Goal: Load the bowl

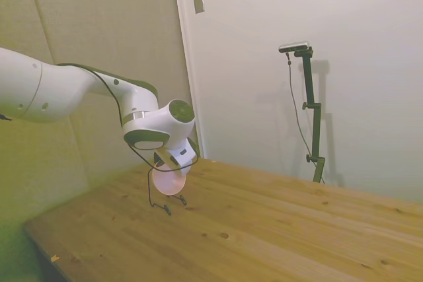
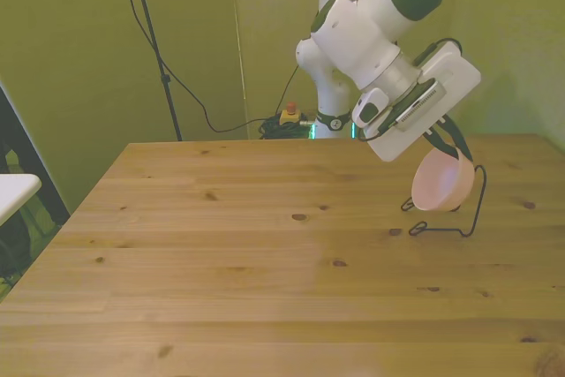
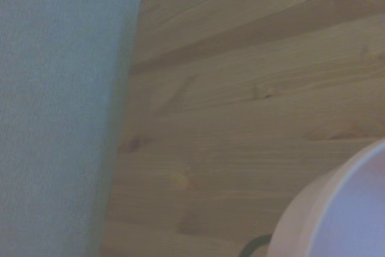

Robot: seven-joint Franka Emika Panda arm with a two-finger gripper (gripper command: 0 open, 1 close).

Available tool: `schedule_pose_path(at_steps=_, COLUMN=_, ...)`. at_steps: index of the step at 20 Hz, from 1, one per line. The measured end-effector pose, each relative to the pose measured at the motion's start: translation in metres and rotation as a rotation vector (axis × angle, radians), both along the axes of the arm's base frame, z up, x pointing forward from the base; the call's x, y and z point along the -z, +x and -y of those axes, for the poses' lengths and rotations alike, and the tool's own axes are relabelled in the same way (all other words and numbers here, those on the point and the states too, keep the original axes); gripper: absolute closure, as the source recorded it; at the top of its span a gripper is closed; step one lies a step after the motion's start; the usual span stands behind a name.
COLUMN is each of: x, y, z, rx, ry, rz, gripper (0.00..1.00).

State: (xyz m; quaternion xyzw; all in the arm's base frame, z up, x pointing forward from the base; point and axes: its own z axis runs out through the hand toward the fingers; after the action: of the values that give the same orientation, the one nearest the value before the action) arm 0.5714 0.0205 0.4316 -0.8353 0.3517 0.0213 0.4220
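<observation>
Wooden table (image 2: 221,253): claw (image 2: 439,143) grasping pink bowl (image 2: 440,183), tilted, seemingly against wire rack (image 2: 459,209).

A wooden table (image 2: 265,253) of pale pine planks fills the lower half of the front view and runs from the lower left to the right edge of the side view (image 1: 264,229). Its boards run lengthwise, with dark knots scattered over them. Directly on it stands a thin black wire rack (image 2: 463,218), at the middle right of the front view and just left of centre in the side view (image 1: 162,204), its small wire feet touching the wood. In the wrist view the planks (image 3: 240,118) take up most of the frame, with the table's edge against a pale wall at the left.
</observation>
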Motion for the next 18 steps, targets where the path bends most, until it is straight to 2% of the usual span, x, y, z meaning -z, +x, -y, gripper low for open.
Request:
schedule_pose_path(at_steps=7, x=0.016, y=-0.003, z=0.000, rx=-0.026, ry=0.070, rz=0.026, gripper=1.00)
schedule_pose_path(at_steps=18, x=0.039, y=-0.014, z=0.001, rx=-0.029, ry=0.103, rz=0.059, gripper=1.00)
